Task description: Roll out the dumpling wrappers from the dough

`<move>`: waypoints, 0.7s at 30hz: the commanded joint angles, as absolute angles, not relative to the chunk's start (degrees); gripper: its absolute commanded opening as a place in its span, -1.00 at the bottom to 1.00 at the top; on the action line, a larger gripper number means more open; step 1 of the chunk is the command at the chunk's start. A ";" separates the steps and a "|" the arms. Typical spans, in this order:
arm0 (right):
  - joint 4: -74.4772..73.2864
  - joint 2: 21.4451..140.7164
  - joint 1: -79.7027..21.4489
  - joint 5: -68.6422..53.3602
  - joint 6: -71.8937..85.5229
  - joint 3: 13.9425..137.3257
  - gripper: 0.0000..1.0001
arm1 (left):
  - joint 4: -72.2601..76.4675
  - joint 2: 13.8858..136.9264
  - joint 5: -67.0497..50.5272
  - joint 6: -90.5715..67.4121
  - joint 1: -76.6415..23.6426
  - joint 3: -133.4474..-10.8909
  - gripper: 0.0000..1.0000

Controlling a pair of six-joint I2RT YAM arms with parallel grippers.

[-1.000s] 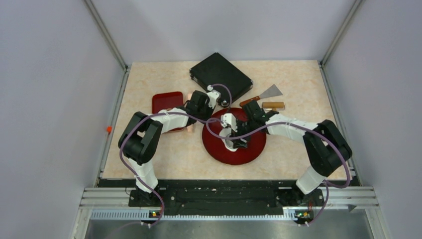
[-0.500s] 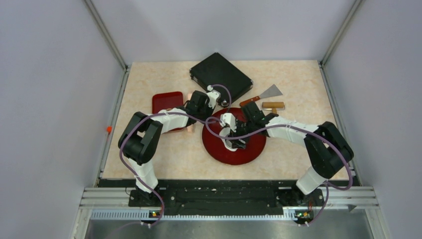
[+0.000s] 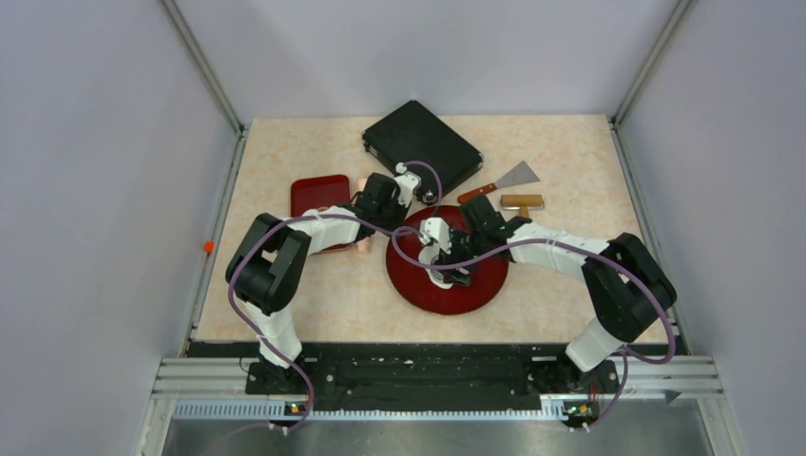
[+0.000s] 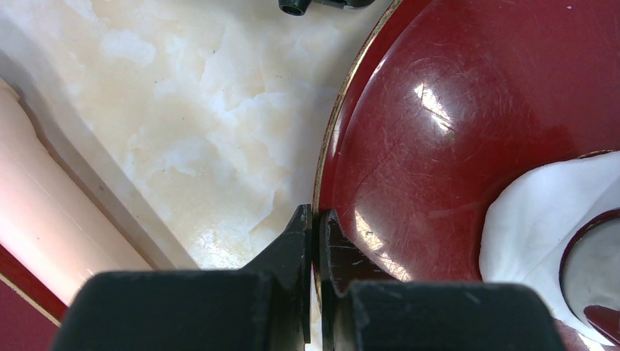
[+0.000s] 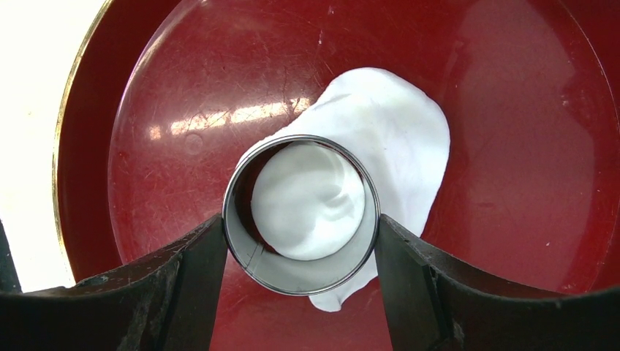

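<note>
Ring cutter [image 5: 300, 276] clamped in right tool [image 5: 300, 228], set on dough [image 5: 398, 139]; left tool [image 4: 314, 221] pinched shut on red plate [image 4: 439, 110] rim.

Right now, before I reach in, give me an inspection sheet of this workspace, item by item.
Surface: beige marbled table.
Job's things: dough, a flattened ragged patch on the round red plate; ring cutter standing on the dough.
Clutter: black case, scraper, small wooden roller, red tray, pale pink cylinder.
End effectors: left end effector shut on the plate's rim; right end effector holding the ring cutter by its sides.
Cables: purple cables looped along both arms, one crossing above the plate.
Surroundings: plain grey walls; metal frame at the near edge; small orange object off the left edge.
</note>
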State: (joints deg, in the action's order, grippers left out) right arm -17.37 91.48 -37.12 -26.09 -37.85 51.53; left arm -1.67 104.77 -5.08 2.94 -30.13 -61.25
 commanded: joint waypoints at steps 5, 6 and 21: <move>-22.39 91.54 -37.72 -24.42 -38.41 52.97 0.38 | 0.30 103.67 -1.66 4.54 -29.70 -60.38 -1.00; -22.37 91.52 -37.71 -24.35 -38.41 52.88 0.41 | 0.35 103.57 -1.62 4.54 -29.71 -60.38 -1.00; -27.22 79.94 -37.67 -24.58 -39.27 57.64 0.98 | 0.48 103.43 -1.75 4.40 -29.67 -60.21 -1.00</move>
State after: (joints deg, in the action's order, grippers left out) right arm -25.67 86.67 -37.12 -24.05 -38.17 52.71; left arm -1.65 104.75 -5.08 2.92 -30.13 -61.25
